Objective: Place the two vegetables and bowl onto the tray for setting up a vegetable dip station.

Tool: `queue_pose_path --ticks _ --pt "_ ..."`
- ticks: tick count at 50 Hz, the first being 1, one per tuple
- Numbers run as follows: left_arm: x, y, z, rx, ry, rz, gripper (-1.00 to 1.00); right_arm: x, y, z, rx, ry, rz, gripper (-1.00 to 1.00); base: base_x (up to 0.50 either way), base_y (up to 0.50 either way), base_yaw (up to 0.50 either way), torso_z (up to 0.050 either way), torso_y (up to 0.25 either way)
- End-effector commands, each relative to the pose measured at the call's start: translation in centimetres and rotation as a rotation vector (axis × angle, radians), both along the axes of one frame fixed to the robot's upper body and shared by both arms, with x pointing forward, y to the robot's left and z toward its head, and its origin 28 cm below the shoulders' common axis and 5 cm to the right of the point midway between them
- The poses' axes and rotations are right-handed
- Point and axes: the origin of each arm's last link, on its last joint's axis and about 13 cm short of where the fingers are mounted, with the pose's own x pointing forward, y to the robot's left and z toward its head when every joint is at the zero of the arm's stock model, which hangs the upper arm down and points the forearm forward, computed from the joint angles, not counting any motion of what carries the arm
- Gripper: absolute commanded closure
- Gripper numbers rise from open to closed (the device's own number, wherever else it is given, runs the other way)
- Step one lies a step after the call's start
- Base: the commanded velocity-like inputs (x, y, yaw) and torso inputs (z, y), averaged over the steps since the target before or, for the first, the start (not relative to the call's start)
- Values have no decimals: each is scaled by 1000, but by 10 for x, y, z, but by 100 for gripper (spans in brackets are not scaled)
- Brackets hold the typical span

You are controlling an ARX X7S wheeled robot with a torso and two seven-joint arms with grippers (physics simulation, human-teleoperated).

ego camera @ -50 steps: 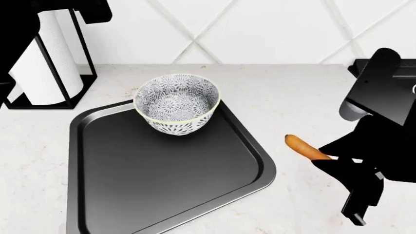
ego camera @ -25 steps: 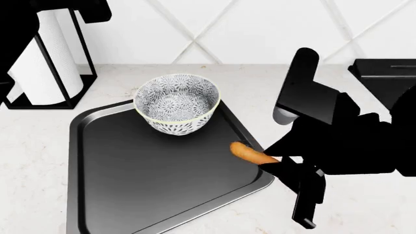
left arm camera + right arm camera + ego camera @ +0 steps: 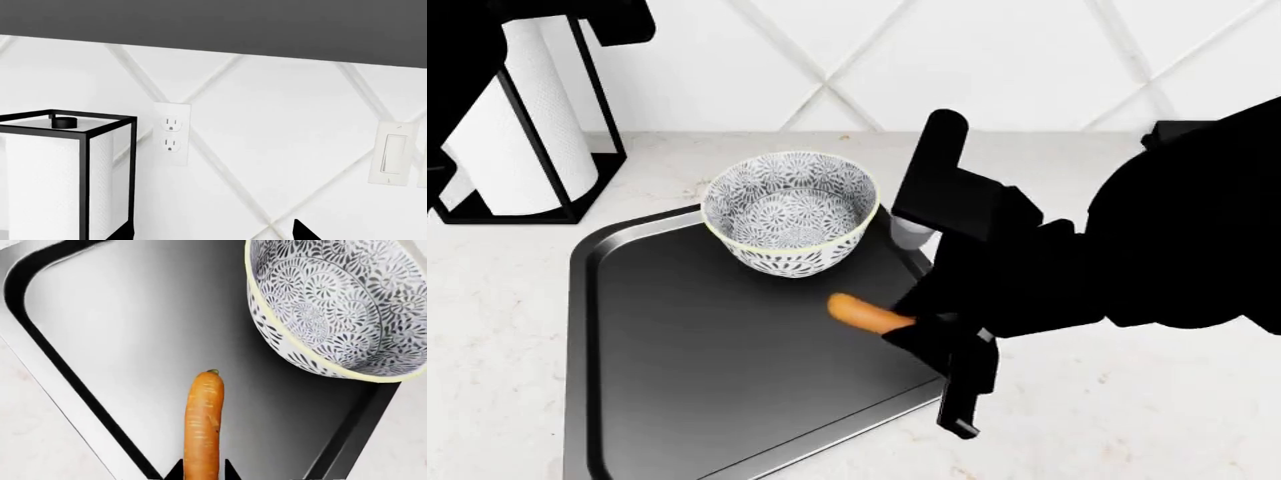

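Orange and tapered, the carrot is pinched at its narrow end between the two dark jaw tips of the right gripper, and its thick end juts straight out ahead of the jaws. In the right wrist view the carrot hangs over the dark grey metal tray; whether it touches the tray floor cannot be told. Just beyond the carrot's free tip and off to one side of the jaws stands the bowl, round and deep, with a blue-grey and white floral pattern and a pale rim. It sits on the tray near a far corner, close to the carrot but apart from it.

From the head view the right gripper and its black arm reach in across the tray's right rim, with the bowl behind the jaws toward the wall. The tray lies on a pale speckled countertop. The cucumber shows in no view.

Only two dark tips of the left gripper show at the edge of its wrist view, so whether its jaws are spread or closed cannot be told. It faces a white tiled wall with a power outlet, a light switch and a paper towel roll in a black wire frame
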Motion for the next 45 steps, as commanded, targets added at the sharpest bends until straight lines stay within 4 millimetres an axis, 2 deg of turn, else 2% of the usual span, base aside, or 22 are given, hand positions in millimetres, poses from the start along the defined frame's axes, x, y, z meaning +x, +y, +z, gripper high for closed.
queue_pose_path --ticks 1,12,13,27,38,40,45 --pt "0 0 0 -2 1 0 -100 14 15 -7 17 10 29 100 0 0 0 0 0" --pt "0 0 0 -3 -1 0 -100 16 21 -9 15 14 48 100 0 0 0 0 0" --pt "0 0 0 -2 -2 -1 -100 16 22 -9 18 12 50 -100 0 0 0 0 0" --pt "-1 1 1 -2 -4 -1 -100 14 21 -6 35 -13 38 -100 0 0 0 0 0" --pt "-6 1 6 -4 -24 0 -100 -15 15 13 181 -177 -46 -100 0 0 0 0 0" --pt "-10 1 9 -7 -36 -2 -100 -25 12 23 252 -272 -89 -100 0 0 0 0 0" --pt "-15 1 15 -7 -58 -4 -100 -34 8 33 337 -352 -155 -100 0 0 0 0 0"
